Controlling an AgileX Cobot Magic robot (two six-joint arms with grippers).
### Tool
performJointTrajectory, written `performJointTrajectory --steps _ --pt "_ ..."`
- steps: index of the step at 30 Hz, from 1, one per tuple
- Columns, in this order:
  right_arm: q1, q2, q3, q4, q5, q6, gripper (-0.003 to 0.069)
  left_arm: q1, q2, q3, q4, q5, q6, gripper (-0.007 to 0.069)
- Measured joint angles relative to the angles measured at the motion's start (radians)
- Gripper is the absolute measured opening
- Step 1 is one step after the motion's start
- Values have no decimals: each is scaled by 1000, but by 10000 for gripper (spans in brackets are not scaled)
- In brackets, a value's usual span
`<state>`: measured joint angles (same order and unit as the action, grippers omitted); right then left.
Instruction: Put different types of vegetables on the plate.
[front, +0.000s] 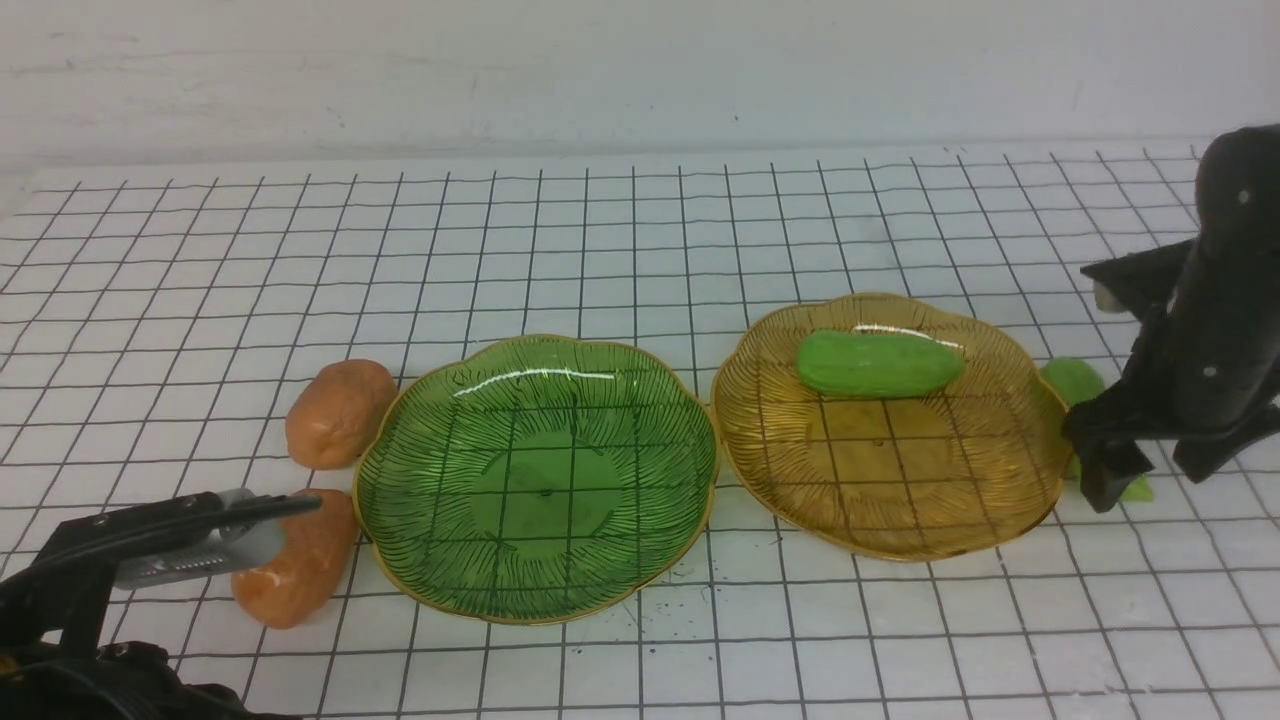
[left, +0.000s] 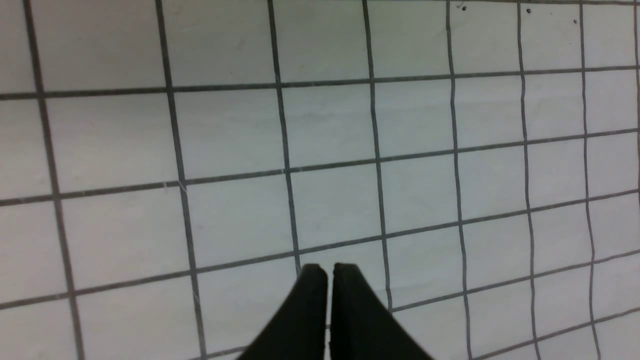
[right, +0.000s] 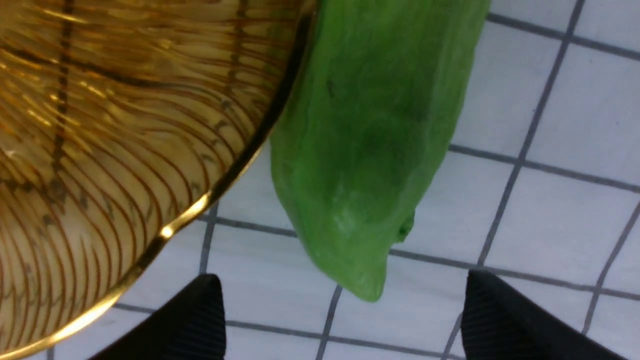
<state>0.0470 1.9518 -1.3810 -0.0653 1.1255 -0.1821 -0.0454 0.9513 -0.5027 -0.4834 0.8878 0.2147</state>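
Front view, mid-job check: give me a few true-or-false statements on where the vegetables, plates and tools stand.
1. One green gourd lies on the amber plate. True.
2. The green plate holds a potato. False: the far potato and near potato lie on the table to its left.
3. The right tool is open by the second gourd. True.
4. The left tool is open. False: it is shut, holding nothing.

light: bright, even | glare: green plate (front: 530, 378) (white streaks) | focus: soft
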Motion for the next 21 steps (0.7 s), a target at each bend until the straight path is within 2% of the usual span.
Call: performJointTrajectory --steps 11,13,14,15,16,17,18,21 --pt "0 38 -2 -13 -76 0 561 0 0 0 0 0 0 -3" --pt "0 38 -2 -13 -83 0 535 0 0 0 0 0 0 -3" --pt "0 38 -2 -15 -92 0 484 0 0 0 0 0 0 -3" --pt "0 38 -2 -15 -92 0 484 0 0 0 0 0 0 -3" --pt "0 38 -2 -16 -96 0 451 0 0 0 0 0 0 -3" --pt "0 38 -2 -37 -99 0 361 0 0 0 0 0 0 -3" --pt "0 38 -2 -66 -99 2 318 0 0 0 0 0 0 -3" --pt "-8 38 -2 -154 -87 37 323 0 0 0 0 1 0 -3"
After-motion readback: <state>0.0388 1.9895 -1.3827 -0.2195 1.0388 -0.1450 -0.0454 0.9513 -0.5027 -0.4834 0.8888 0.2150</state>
